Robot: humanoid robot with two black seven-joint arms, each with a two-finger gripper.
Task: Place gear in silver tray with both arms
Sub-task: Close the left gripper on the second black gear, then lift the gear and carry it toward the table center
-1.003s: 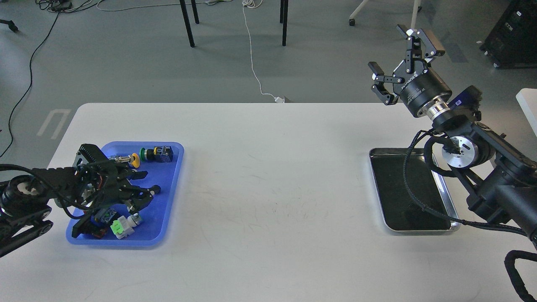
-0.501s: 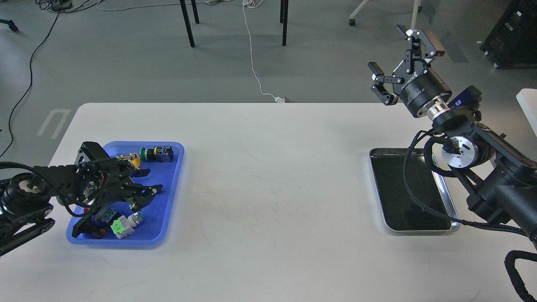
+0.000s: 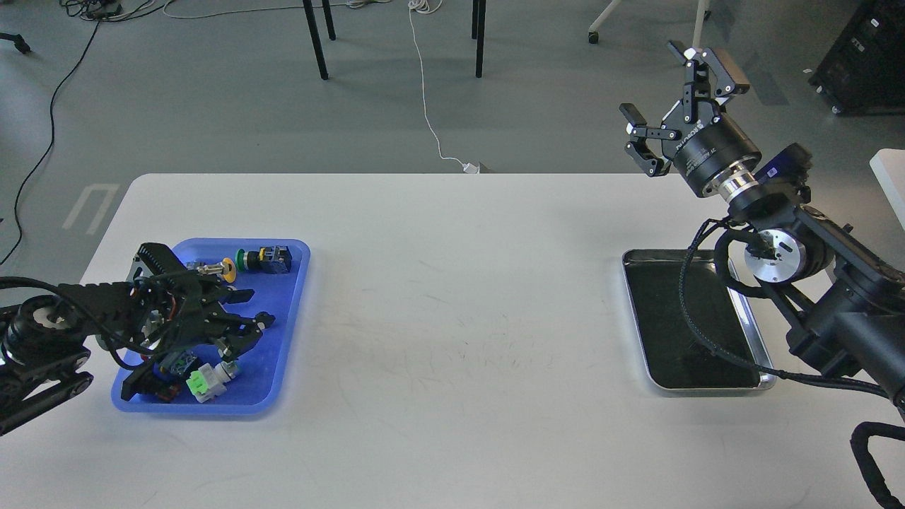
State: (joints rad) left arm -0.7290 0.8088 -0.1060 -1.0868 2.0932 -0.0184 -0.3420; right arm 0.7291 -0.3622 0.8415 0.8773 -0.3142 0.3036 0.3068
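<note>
Grey floor with cables and chair legs lies beyond the far edge of the white table. Silver tray sits near the right edge, its dark bottom bare: nothing has been placed in it. Blue tray sits near the left edge, holding small parts, among them a yellow-headed piece, a dark switch block and a green-and-white connector.

Left tool is low over the blue tray, fingers spread apart among the parts; whether it has hold of anything I cannot tell, and no gear can be picked out with certainty.

Right tool is raised above the far right corner, fingers wide apart and holding nothing.

Judgement: the task is at its start. Pick-up, carry across the table and deposit in the silver tray all remain.
</note>
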